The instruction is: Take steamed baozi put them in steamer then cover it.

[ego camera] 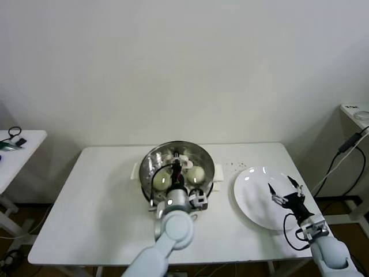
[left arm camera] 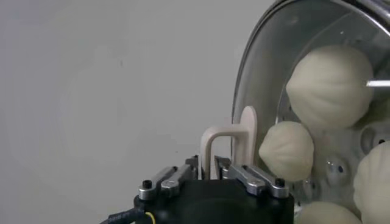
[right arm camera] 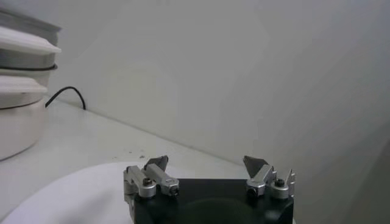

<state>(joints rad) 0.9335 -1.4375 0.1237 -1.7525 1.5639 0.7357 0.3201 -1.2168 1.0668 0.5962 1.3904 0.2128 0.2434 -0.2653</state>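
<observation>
Left tool (left arm camera: 214, 172) narrow around the cover (left arm camera: 268, 79) handle (buns (left arm camera: 329, 78) beneath), right tool (ego camera: 286, 191) wide over plate (ego camera: 253, 199)

The baozi (left arm camera: 329, 85) are cream-white with faint pleat lines, seen through the clear glass cover (left arm camera: 268, 67) with its cream-white handle (left arm camera: 234, 143). The steamer (ego camera: 151, 160) is shiny silver with a perforated floor, on a white base (right arm camera: 18, 115). The plate (ego camera: 253, 196) on the right is plain glossy white, the table (ego camera: 98, 196) white, both grippers black and grey.
</observation>
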